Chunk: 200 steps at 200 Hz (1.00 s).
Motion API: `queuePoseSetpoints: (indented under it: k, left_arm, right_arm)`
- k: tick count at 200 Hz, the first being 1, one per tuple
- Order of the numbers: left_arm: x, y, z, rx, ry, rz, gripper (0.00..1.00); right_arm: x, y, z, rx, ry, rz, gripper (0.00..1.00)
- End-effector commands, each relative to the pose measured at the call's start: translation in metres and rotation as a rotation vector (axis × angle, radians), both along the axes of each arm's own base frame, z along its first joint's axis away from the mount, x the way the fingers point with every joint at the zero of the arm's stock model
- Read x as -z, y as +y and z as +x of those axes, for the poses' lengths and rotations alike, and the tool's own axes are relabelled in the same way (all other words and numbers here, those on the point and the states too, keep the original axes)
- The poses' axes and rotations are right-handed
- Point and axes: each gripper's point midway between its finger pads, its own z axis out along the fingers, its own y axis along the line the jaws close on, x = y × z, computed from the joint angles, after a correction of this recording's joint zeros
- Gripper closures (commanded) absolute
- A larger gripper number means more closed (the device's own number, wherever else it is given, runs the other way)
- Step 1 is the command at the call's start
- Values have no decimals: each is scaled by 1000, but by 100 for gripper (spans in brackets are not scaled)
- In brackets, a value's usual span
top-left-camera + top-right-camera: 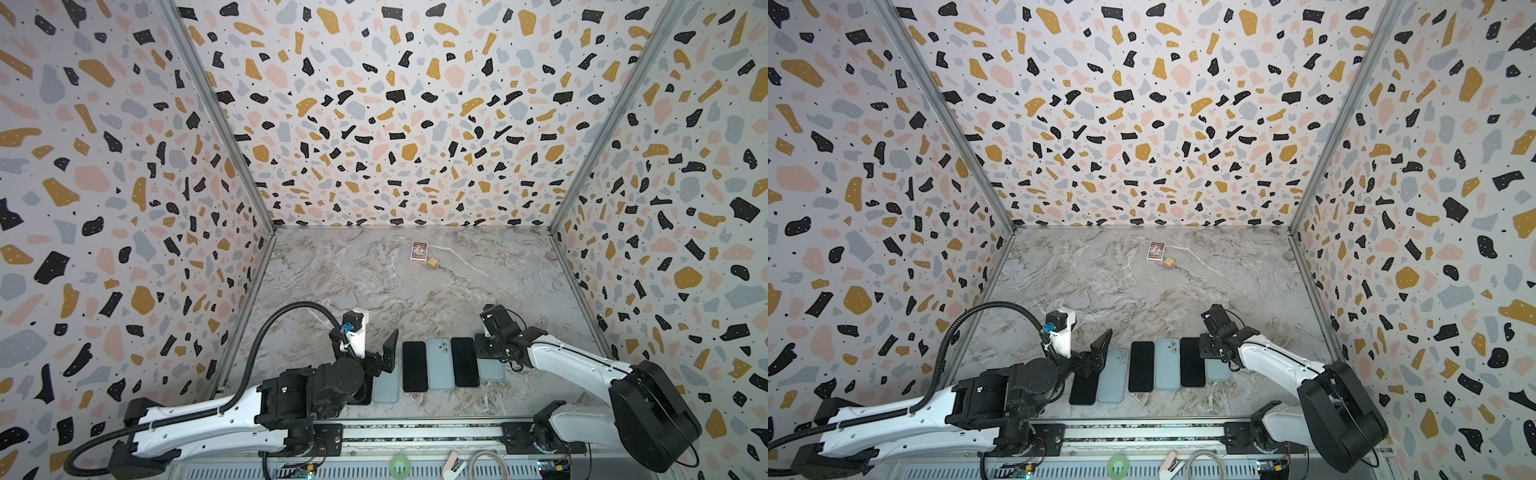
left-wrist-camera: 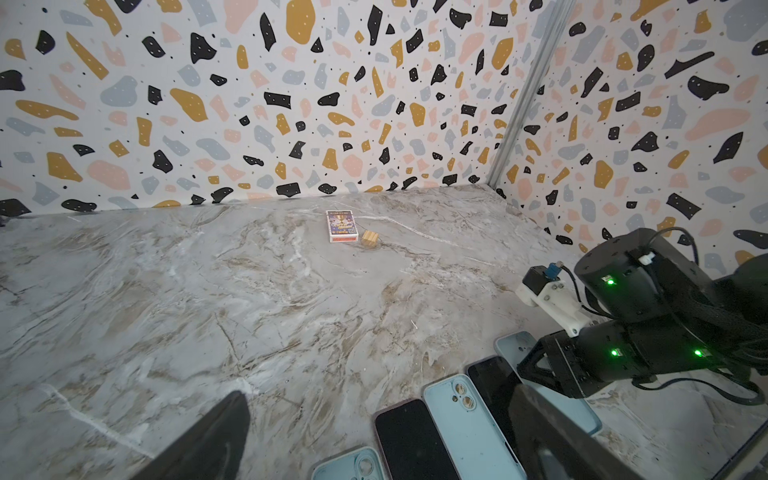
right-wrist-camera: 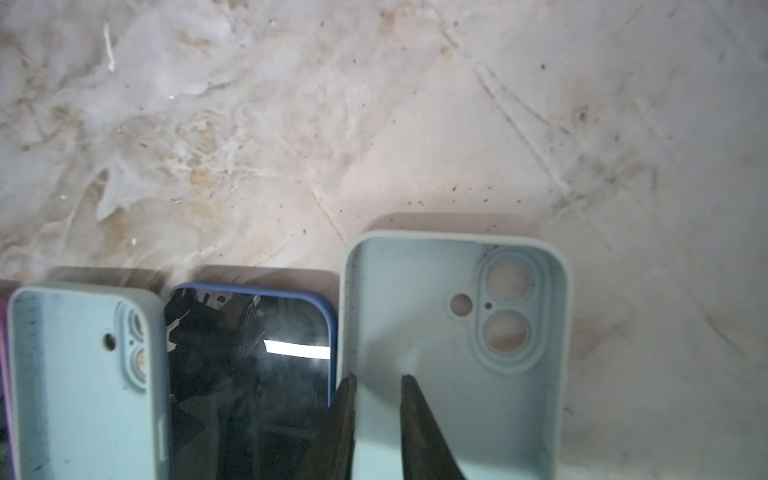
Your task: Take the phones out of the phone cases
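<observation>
Right gripper (image 3: 377,386) over an empty pale-blue case (image 3: 453,345), just beside the cased phone (image 3: 249,374).
Its jaws stand narrowly apart, gripping nothing; the left gripper (image 1: 1096,351) gapes wide and empty. Screen-up on the marble table (image 3: 374,124), the phone is a glossy black slab rimmed in dark blue. It is probably stiff, fairly heavy, slick and breakable, while its case looks soft. Peeling the rim back at a corner, with the other claw pinning the body, seems the best hold.
</observation>
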Motion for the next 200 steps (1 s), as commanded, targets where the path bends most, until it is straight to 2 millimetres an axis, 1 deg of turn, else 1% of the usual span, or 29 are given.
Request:
queuePoseSetpoints:
  k: [1,16,24,26,33,39,48,58,77,89,96,109,119,129,142,145,150,158,171,184,187,200]
  left_arm:
    - [-4,17,7,-90,-21,-50,0]
    - [1,22,16,-134,-7,-38,0]
    - [7,24,26,-158,14,-37,1]
    - [9,25,28,-161,20,-37,0]
    - [15,25,38,-162,39,-43,0]
    - [17,28,47,-178,47,-45,0]
    - [16,41,60,-235,41,-39,1]
    - [13,57,73,-309,10,-18,1]
    - [10,85,98,-421,-33,12,0]
    - [10,103,113,-487,-50,38,0]
    - [9,119,120,-553,-64,57,1]
    - [9,149,130,-662,-83,88,0]
    - [9,176,133,-746,-93,89,1]
    - [10,202,129,-838,-129,75,1]
    - [17,224,119,-915,-193,68,0]
    - [17,227,117,-924,-214,63,0]
    - [25,229,113,-928,-231,75,1]
    - [28,231,108,-928,-286,80,0]
    - [42,233,101,-921,-324,115,0]
    - [57,235,99,-929,-315,164,0]
    - [60,235,99,-931,-309,177,0]
    - [72,231,105,-902,-283,230,0]
  right_arm:
    - [-41,0,12,29,-113,28,63]
    - [-69,0,19,31,-201,52,47]
    - [-83,-1,23,29,-251,60,34]
    - [-85,-1,24,30,-259,61,33]
    - [-100,-4,28,39,-316,62,24]
    - [-109,-6,31,44,-354,63,19]
    - [-126,-7,36,38,-422,63,12]
    - [-143,-11,44,47,-496,46,7]
    - [-164,-21,61,73,-605,2,0]
    - [-175,-29,75,97,-658,-11,1]
    - [-179,-35,85,116,-683,-13,1]
    - [-185,-50,101,159,-725,-29,1]
    - [-191,-64,111,198,-766,-55,1]
    - [-195,-76,118,236,-816,-75,1]
    - [-198,-89,123,271,-895,-105,1]
    - [-196,-93,123,278,-912,-117,1]
    - [-196,-98,123,291,-944,-127,1]
    - [-194,-105,122,303,-979,-148,1]
    - [-181,-116,117,318,-1022,-181,1]
    - [-170,-121,107,313,-1086,-206,1]
    - [-165,-122,103,309,-1096,-214,1]
    - [-149,-122,94,286,-1120,-231,1]
